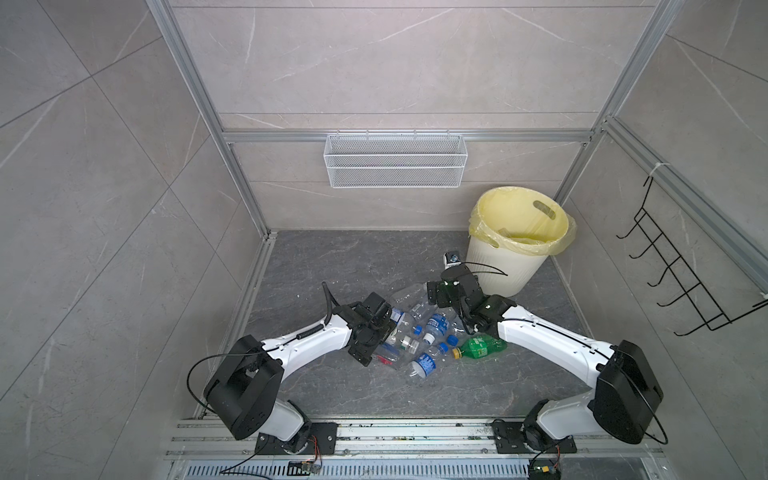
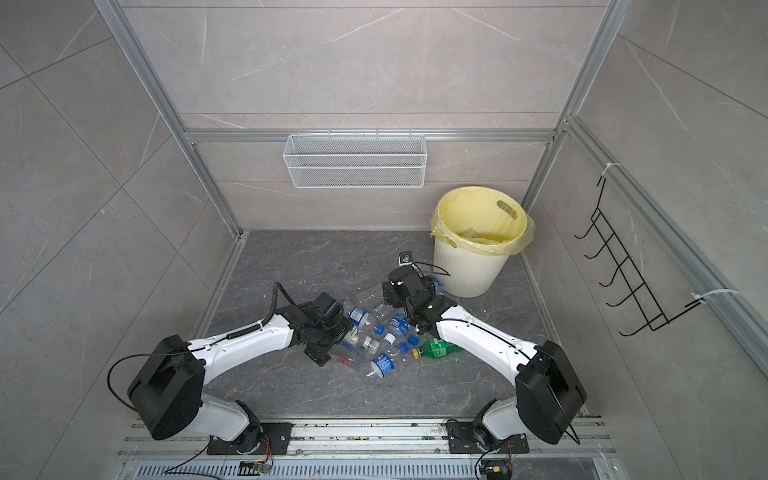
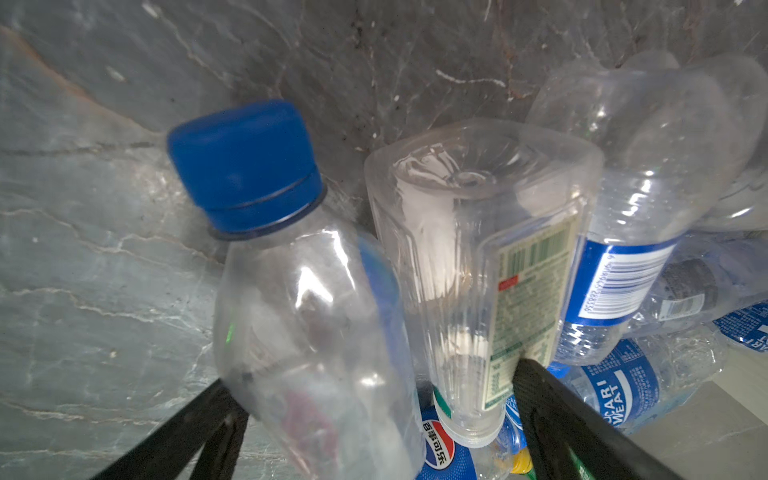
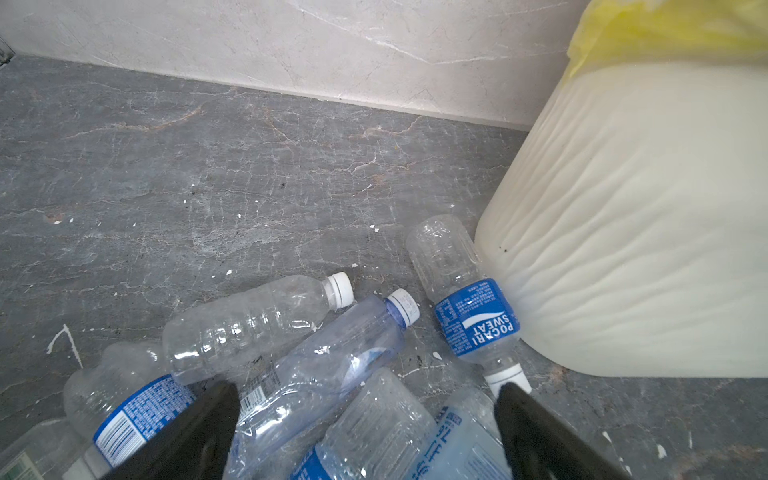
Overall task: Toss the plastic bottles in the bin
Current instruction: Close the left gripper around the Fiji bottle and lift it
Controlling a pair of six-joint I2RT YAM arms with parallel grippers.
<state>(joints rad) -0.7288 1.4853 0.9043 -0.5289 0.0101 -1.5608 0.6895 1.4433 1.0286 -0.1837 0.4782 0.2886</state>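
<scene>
Bin (image 1: 505, 274), yellow-bagged, stands in the far right corner of the worktop (image 1: 316, 266); pale contents low inside, not identifiable. Plastic bottles (image 1: 419, 332) heaped mid-worktop; one blue-labelled bottle (image 4: 473, 316) touches the bin's base. Left tool (image 3: 374, 386) open, jaws astride two clear bottles. Right tool (image 4: 365, 392) open over the heap. Bare worktop towards the left, far and near edges.

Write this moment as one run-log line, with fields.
left hand: open, over bottles | right hand: open, over bottles | bin: upright | held: nothing
</scene>
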